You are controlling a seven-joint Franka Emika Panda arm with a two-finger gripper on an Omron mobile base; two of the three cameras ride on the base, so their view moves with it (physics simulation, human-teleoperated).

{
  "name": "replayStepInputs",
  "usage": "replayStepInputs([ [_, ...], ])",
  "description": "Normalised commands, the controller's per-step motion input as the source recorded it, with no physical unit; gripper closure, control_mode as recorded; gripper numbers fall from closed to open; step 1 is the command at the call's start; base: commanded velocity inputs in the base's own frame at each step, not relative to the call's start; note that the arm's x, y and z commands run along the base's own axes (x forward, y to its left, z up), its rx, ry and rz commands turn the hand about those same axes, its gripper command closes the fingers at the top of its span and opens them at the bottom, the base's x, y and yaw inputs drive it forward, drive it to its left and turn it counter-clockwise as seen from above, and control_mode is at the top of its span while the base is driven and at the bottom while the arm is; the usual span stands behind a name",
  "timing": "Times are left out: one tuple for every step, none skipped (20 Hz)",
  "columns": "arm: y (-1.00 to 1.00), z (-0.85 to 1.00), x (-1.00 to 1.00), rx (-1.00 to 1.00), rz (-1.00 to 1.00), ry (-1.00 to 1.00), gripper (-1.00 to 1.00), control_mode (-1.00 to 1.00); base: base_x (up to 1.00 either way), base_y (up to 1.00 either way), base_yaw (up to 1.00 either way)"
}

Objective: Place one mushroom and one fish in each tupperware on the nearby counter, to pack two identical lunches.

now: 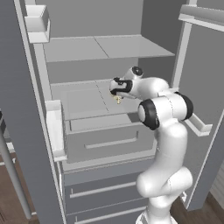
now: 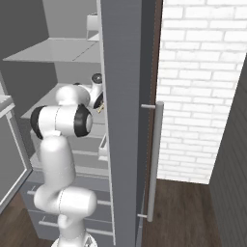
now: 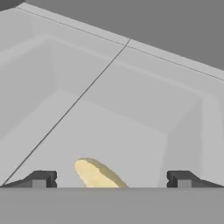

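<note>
1. The arm reaches forward into an open grey fridge [image 1: 109,48]; the gripper [image 1: 116,97] sits over the middle shelf [image 1: 83,103], pointing down.
2. Gripper state: jaws stand wide apart, nothing between them gripped. In the hand view the two dark fingertips [image 3: 41,178] sit at the far left and far right of the lower edge.
3. A mushroom [image 1: 117,100], tan-yellow, lies on the middle shelf just under the gripper. In the hand view the mushroom [image 3: 97,173] shows between the fingertips, nearer the left one, touching neither; its lower part is hidden behind the grey band along the frame's bottom.
4. Right base view: the gripper [image 2: 100,107] is partly hidden behind the edge of the fridge door [image 2: 125,120]; a small tan speck shows beside it, too small to tell apart.
5. Below the middle shelf are grey drawers [image 1: 109,142] with pale bar handles.
6. To the right of the fridge door stands a white brick wall [image 2: 202,87]; the floor [image 2: 183,212] is dark wood.
</note>
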Motion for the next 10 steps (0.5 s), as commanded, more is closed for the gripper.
replayStepInputs([
  [0.00, -0.19, 0.41, 0.00, 0.00, 0.01, -1.00, -1.00, 0.00, 0.00, 0.00],
  [0.00, -0.16, 0.31, -0.04, 0.00, 0.00, -1.00, -1.00, 0.00, 0.00, 0.00],
  [0.00, -0.17, 0.26, -0.10, 0.00, 0.00, -1.00, -1.00, 0.00, 0.00, 0.00],
  [0.00, -0.19, 0.36, -0.13, 0.00, 0.00, -1.00, -1.00, 0.00, 0.00, 0.00],
  [0.00, -0.19, 0.43, -0.14, 0.00, 0.00, -1.00, -1.00, 0.00, 0.00, 0.00],
  [0.00, -0.19, 0.44, -0.13, 0.00, 0.00, -1.00, -1.00, 0.00, 0.00, 0.00],
  [0.00, -0.16, 0.40, -0.12, 0.00, 0.00, -1.00, -1.00, 0.00, 0.00, 0.00],
  [0.00, -0.13, 0.37, -0.10, 0.00, 0.00, -1.00, -1.00, 0.00, 0.00, 0.00],
  [0.00, -0.12, 0.31, -0.09, 0.00, 0.00, -1.00, -1.00, 0.00, 0.00, 0.00],
  [0.00, -0.10, 0.26, -0.08, 0.00, 0.00, -1.00, -1.00, 0.00, 0.00, 0.00],
])
